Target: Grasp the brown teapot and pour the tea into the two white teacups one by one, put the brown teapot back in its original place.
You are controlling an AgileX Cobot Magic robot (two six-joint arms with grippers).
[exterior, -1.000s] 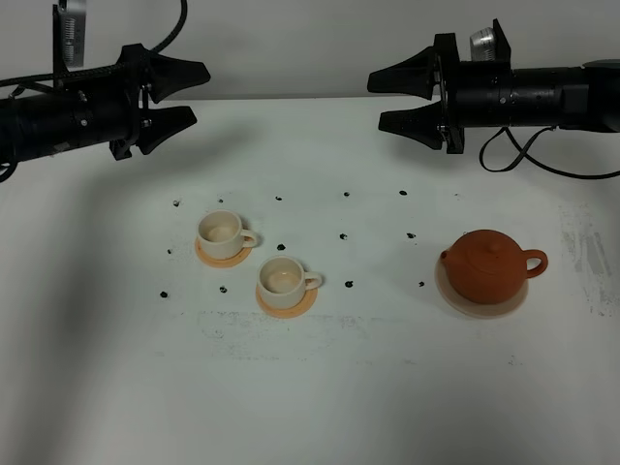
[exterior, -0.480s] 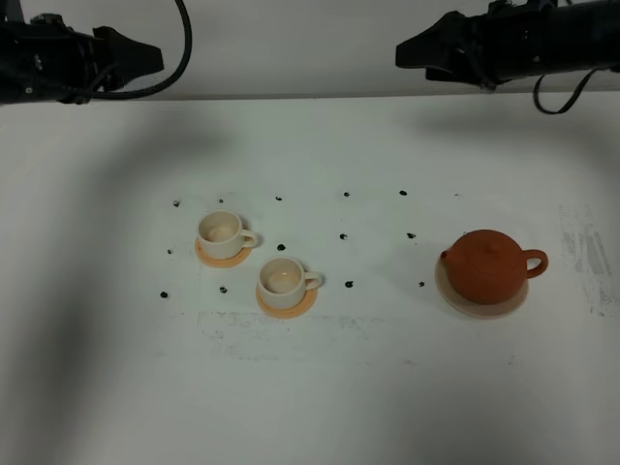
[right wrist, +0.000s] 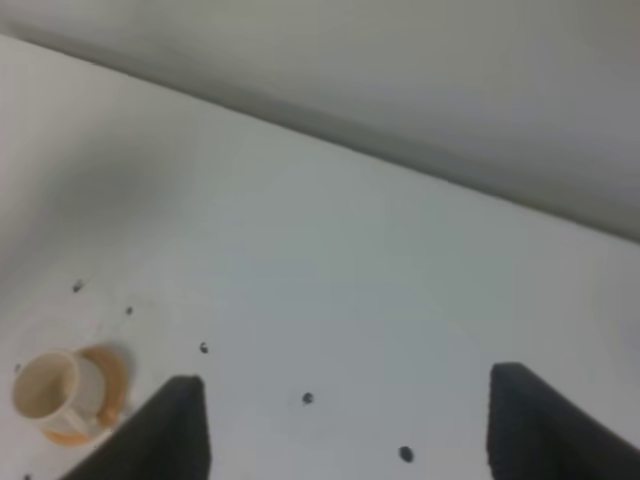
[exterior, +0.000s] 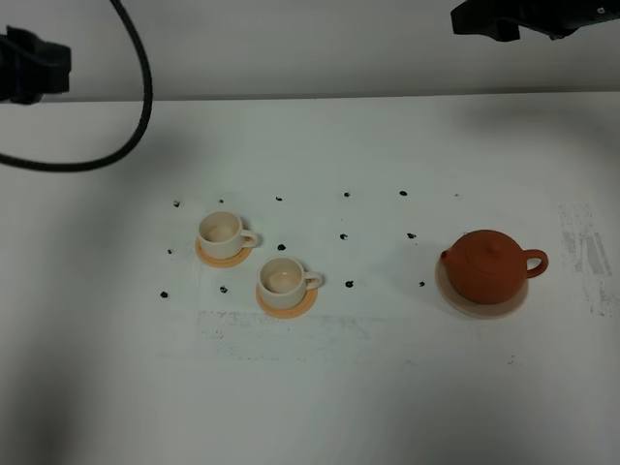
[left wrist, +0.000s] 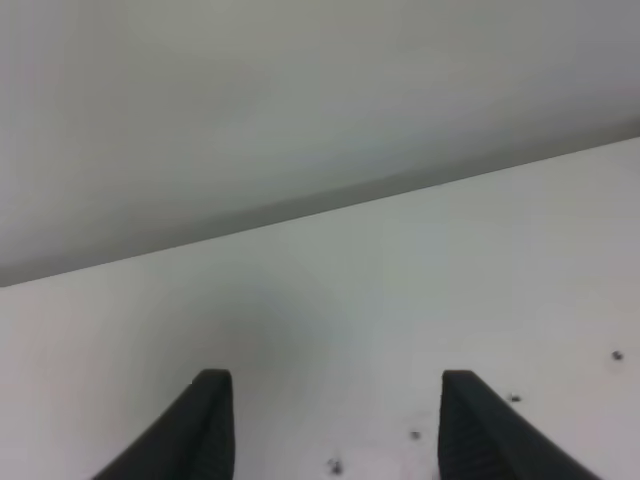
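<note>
Both arms sat up at the far edge, well apart from the crockery. The left arm (exterior: 34,68) showed only as a dark block at the far left, with a black cable (exterior: 136,87) looping down beside it. The right arm (exterior: 523,15) just poked in at the far right corner.

On the wrist view, the left gripper (left wrist: 335,410) had its jaws spread and only the white table (left wrist: 330,300) showed between them, so it had hold of nothing. Same story for the right gripper (right wrist: 345,420): fingers wide apart, empty, hanging over bare tabletop. One cup on its coaster showed off to one side of it, though I couldn't say which cup.

And the brown teapot (exterior: 487,266)? It sat upright on the right side of the table, lid on, spout to the left and loop handle to the right. It rested squarely on the pale disc (exterior: 481,309), whose rim peeked out along the near side.

Over on the left stood the two white teacups, each upright on an orange coaster with its handle to the right. The far-left teacup (exterior: 221,232) stood on its coaster (exterior: 207,258). The nearer teacup (exterior: 282,281) sat just right of it and closer in, close by but apart. Small black marks (exterior: 344,235) dotted the table between the cups and the pot.
</note>
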